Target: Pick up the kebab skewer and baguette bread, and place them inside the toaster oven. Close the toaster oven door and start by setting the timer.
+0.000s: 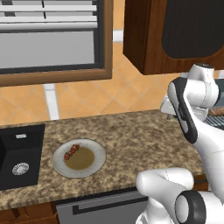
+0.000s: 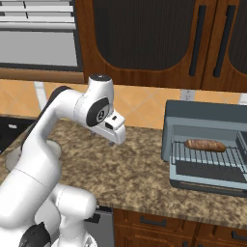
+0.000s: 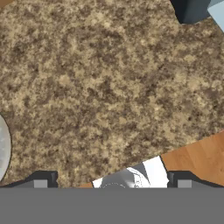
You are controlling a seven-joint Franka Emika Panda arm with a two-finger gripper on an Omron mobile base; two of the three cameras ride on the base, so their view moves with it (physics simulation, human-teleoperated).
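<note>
The speckled brown-and-tan granite countertop (image 1: 144, 135) is showing a dense mottled pattern, and in the hand view the same countertop is looking blotchy, with beige flecks. The round pale grey plate (image 1: 98, 151) is carrying a dull olive-brown centre, and the thin kebab skewer (image 1: 71, 152) on it is showing dark red and brown chunks. The square sink basin (image 1: 17, 153) is appearing black, with a silver-grey drain. The boxy toaster oven (image 2: 202, 116) is displaying dark blue-grey walls, a lighter grey toaster oven door (image 2: 207, 185) and a pale wire rack under the orange-tan baguette bread (image 2: 205, 144). The wall tiles (image 1: 87, 94) are glowing orange, and the wall cabinets (image 2: 144, 38) are showing dark reddish-brown wood with near-black panels.
</note>
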